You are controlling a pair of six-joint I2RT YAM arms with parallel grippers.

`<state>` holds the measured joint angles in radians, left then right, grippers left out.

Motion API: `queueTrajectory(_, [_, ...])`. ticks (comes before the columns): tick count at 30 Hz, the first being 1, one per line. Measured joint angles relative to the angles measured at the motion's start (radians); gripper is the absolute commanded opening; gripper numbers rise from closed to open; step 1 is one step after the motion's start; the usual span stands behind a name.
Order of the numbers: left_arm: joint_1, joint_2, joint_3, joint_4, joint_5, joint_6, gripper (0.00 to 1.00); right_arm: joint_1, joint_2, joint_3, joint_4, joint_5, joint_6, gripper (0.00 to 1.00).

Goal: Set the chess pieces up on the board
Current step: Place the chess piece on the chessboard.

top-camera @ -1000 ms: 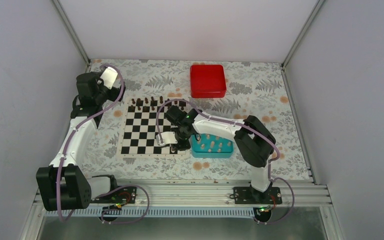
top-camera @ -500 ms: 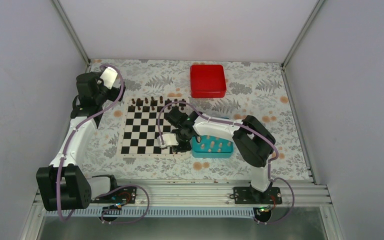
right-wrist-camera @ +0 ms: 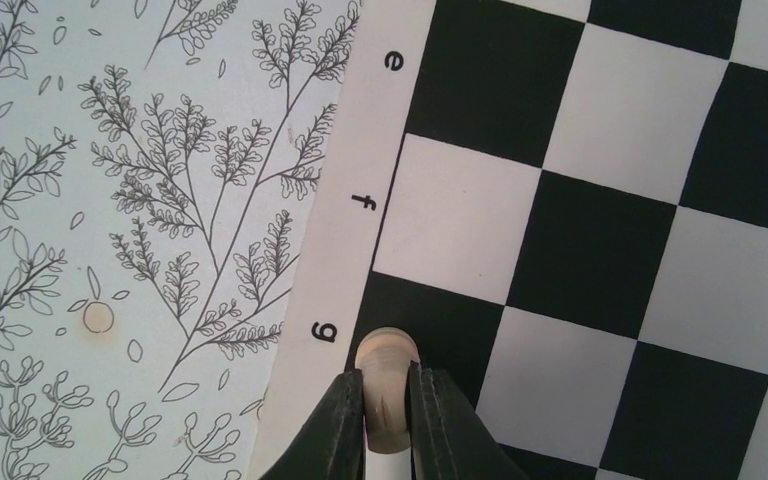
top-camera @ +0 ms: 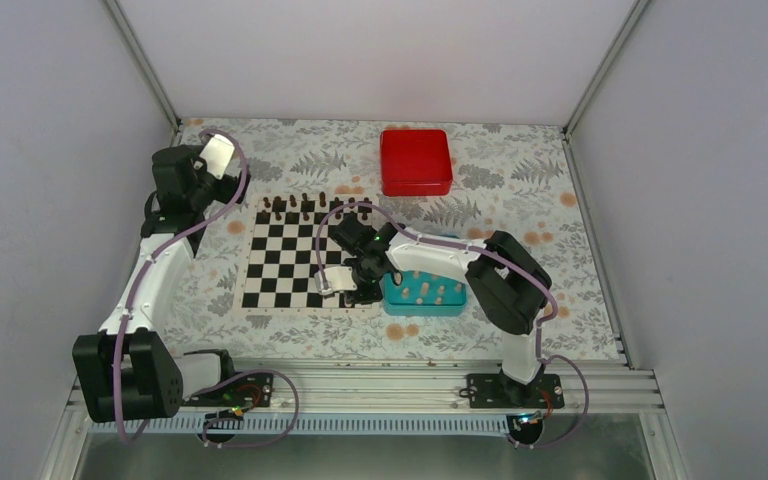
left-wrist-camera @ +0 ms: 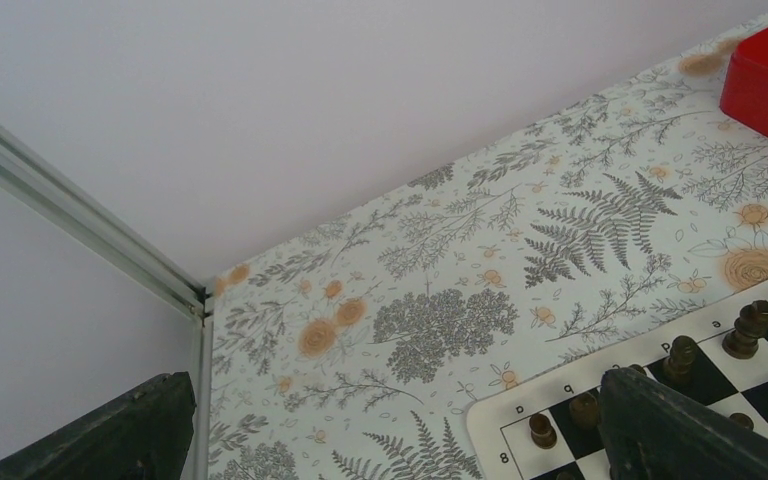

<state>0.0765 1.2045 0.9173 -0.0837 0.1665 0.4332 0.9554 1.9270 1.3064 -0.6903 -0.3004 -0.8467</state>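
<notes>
Floral-print bench in a pale-walled, alu-framed cell: R end effector pinches a cream chess piece at the dark edge square by "g", near-right corner of the board. L end effector gapes wide over the far-left corner. Teal tray sits beside the board, red box at the back.
</notes>
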Motion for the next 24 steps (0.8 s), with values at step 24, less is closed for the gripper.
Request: queueTrajectory(24, [0.007,-0.001,-0.005,0.0,0.01,0.0,1.0,-0.001,0.009,0.032,-0.022,0.025,0.0,0.1])
